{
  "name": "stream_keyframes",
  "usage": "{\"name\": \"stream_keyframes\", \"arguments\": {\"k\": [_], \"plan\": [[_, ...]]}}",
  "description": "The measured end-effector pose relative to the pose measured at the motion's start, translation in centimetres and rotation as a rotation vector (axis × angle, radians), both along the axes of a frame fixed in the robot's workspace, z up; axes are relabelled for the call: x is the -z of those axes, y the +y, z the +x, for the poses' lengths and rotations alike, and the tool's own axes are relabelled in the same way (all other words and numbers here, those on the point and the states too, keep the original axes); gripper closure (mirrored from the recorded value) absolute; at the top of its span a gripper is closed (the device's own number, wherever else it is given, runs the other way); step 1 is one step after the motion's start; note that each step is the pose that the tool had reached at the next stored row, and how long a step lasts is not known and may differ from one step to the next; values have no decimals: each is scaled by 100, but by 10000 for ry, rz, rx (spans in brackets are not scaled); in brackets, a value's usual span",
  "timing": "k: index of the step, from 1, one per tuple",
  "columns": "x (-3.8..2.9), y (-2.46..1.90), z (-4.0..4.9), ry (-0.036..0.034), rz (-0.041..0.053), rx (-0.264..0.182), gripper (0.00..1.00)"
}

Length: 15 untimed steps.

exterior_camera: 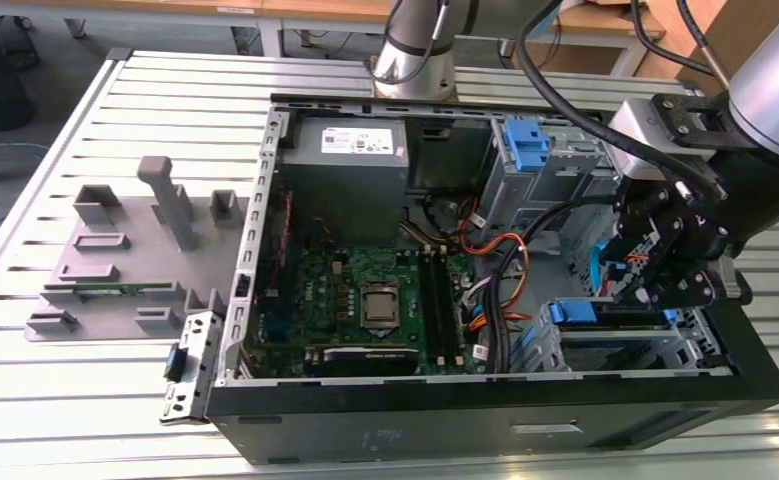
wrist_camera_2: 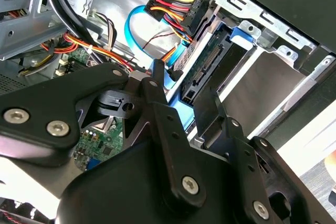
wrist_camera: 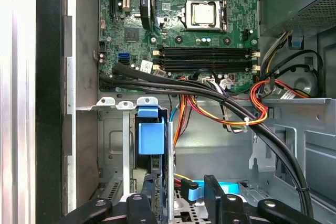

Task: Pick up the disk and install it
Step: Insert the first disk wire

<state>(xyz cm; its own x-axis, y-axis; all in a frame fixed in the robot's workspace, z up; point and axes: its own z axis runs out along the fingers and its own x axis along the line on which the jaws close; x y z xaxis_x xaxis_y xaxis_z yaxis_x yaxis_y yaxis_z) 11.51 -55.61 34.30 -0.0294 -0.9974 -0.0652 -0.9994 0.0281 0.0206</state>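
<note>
One view, the exterior, shows the gripper (exterior_camera: 667,262) above the disk (exterior_camera: 609,312).

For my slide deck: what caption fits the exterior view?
Robot gripper lowered into an open computer case beside the drive bay, at the disk in its blue carrier.

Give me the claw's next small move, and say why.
Probably a short, straight push to seat the disk deeper in its metal bay. In the second wrist view the claw is right at the disk's blue-framed connector edge. That edge is bare, and the coloured cables hang close beside it, so keep the push small.
</note>
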Motion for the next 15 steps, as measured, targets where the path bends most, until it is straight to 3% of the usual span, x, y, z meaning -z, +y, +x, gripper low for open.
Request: {"name": "stream_keyframes", "arguments": {"k": [6,11,15], "plan": [[1,0,0,0,0,0,58],[2,0,0,0,0,0,82],[2,0,0,0,0,0,84]]}}
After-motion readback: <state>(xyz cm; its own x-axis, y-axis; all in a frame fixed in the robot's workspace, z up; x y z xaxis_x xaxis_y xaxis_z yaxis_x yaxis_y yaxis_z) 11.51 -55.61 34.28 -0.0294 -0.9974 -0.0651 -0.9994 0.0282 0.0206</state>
